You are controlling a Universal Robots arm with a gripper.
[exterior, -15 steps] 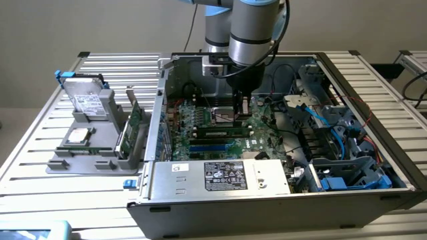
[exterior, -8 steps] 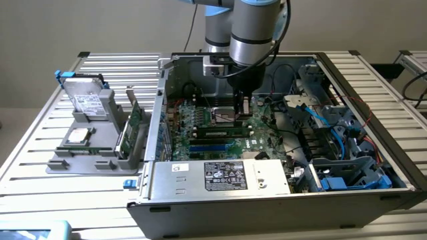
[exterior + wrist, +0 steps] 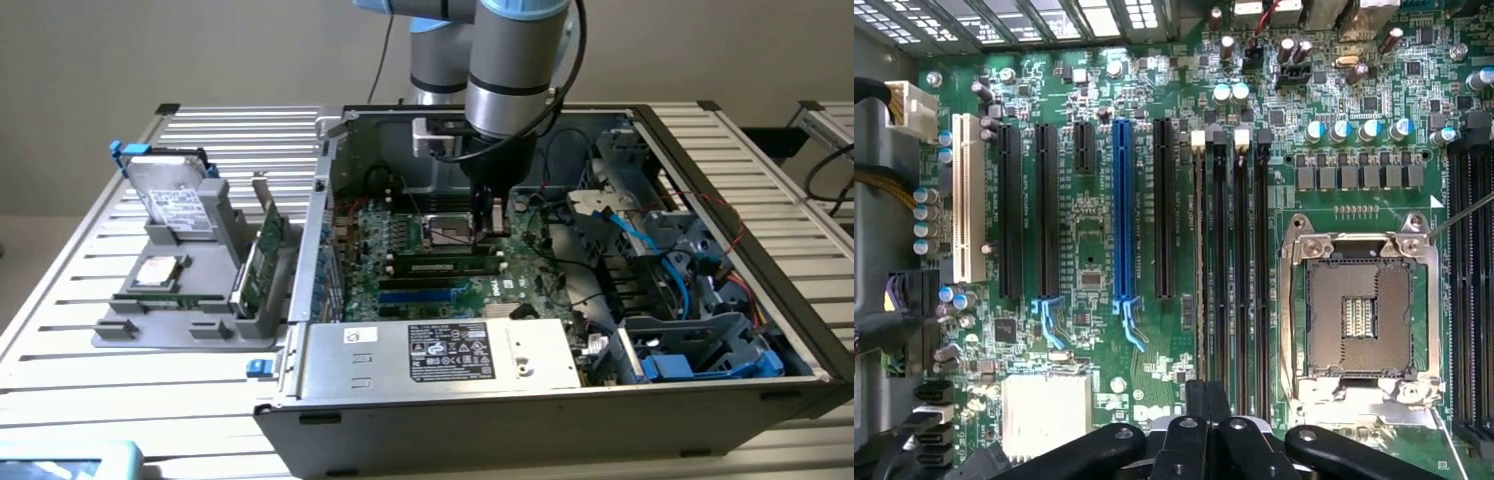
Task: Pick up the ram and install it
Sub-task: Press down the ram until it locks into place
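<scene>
The ram [image 3: 447,267], a thin green strip of black chips, light, stiff and likely fragile, best held by its bare edges, stands in a black motherboard slot [image 3: 424,283] inside the open grey computer case [image 3: 534,400], hemmed by the silver processor socket [image 3: 1359,315] and loose cables, just beside the closed, seemingly empty gripper [image 3: 489,222].

Landmark: the open computer case [image 3: 561,400], lying on the slatted counter [image 3: 80,300].
Motherboard [image 3: 400,250]: green, flat inside the case.
Power supply [image 3: 441,352]: silver box with a label, at the case's near edge.
CPU socket [image 3: 1362,315]: empty, metal-framed, on the motherboard.
Blue slot [image 3: 1121,215]: among black slots on the motherboard.
Grey holder [image 3: 180,300]: on the counter, outside the case toward the exterior view's left.
Drive [image 3: 174,195]: silver, propped upright in the grey holder.
</scene>
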